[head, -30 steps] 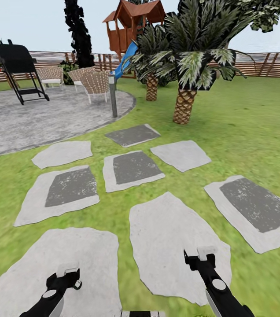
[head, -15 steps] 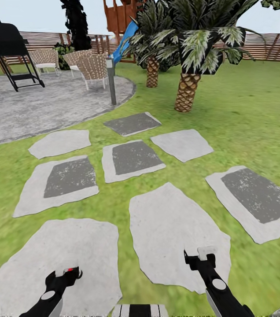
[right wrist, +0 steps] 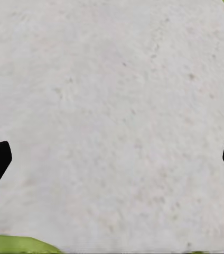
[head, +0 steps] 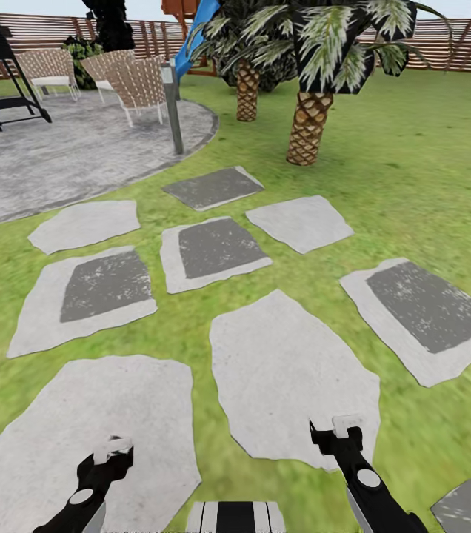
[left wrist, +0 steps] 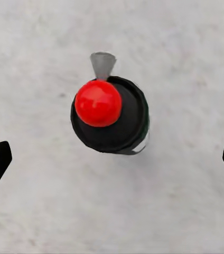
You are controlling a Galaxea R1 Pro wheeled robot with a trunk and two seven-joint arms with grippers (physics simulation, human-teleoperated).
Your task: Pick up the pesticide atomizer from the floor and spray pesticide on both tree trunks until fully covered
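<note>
Illumination is bright, even and diffuse, with no cast shadows or glare. The lawn (head: 428, 185) renders soft and smeared toward the frame edges; wrist-view stone textures appear slightly blurred

Head high, wrists low
Head camera faces down over stepping stones (head: 287, 377); both wrist cameras look straight down, close, onto them.

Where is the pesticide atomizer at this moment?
In the left wrist view, the pesticide atomizer stands on a pale paving stone, seen from above, between the open fingers of the left gripper.
</note>
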